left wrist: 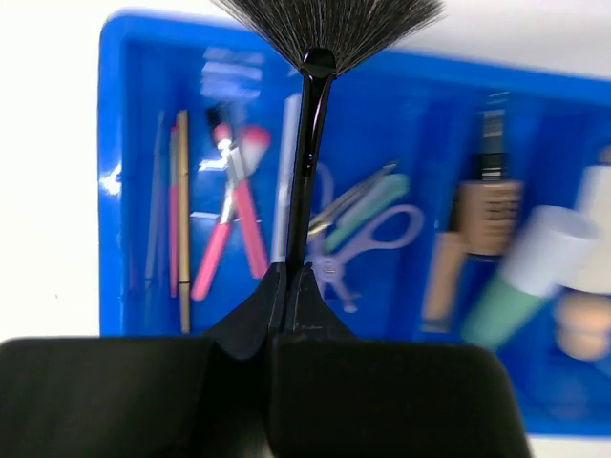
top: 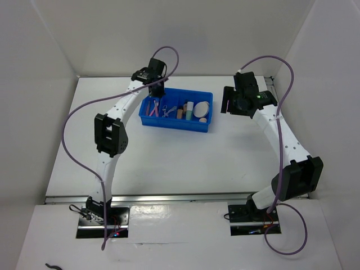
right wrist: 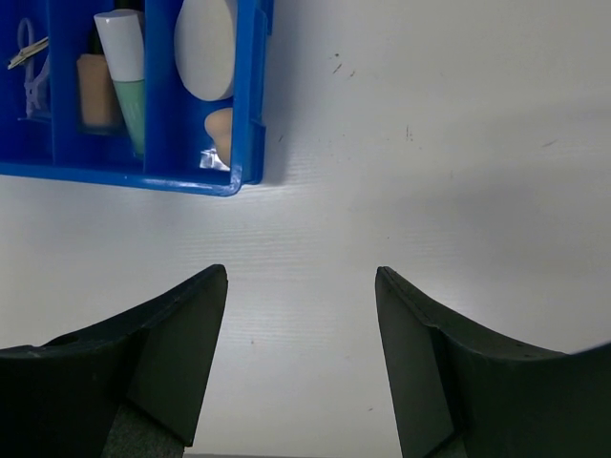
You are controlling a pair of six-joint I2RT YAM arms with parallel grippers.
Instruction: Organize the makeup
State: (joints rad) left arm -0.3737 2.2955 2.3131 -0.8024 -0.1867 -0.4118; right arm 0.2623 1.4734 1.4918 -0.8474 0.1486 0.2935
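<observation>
White counter (top: 185,157); left tool (left wrist: 286,277) pinches black brush (left wrist: 307,162) at stiff handle (prob. light, bristles soft); right tool (right wrist: 301,277) spread, empty.

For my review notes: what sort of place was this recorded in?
Probably a lab test booth, not a home: plain white walls enclose a white table, with two robot arms bolted at its near edge.

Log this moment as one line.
left claw: shut on black fan brush above blue tray | right claw: open, empty, over table | stage: brush not yet placed
</observation>
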